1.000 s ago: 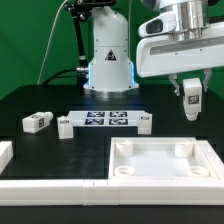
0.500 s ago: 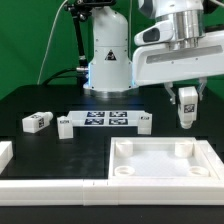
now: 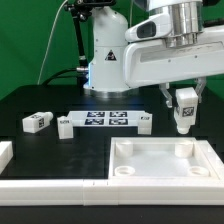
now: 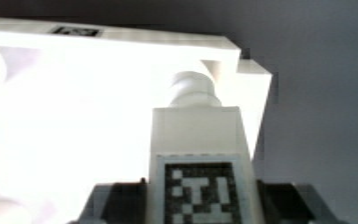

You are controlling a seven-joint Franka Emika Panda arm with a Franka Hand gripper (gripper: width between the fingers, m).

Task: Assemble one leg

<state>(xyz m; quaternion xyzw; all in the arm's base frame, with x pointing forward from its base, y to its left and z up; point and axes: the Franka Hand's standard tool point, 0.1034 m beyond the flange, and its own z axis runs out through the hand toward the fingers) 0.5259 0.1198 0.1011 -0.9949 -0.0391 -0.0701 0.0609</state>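
My gripper (image 3: 183,104) is shut on a leg (image 3: 183,110), a small white block with a black-and-white tag, and holds it upright in the air above the far right part of the large white tray-like piece (image 3: 165,163). In the wrist view the leg (image 4: 204,150) stands between my dark fingers (image 4: 119,200), its threaded tip pointing at the tray-like piece (image 4: 87,110). Three more legs lie on the table: one at the exterior view's left (image 3: 37,122), one (image 3: 65,127) and one (image 3: 144,123) at the two ends of the marker board (image 3: 104,120).
A white rail (image 3: 50,186) runs along the front edge, with a white piece (image 3: 4,152) at the exterior view's left. The arm's base (image 3: 108,65) stands behind the marker board. The table is black.
My gripper has moved toward the exterior view's left and toward its camera with the leg in it. Nothing else has moved.
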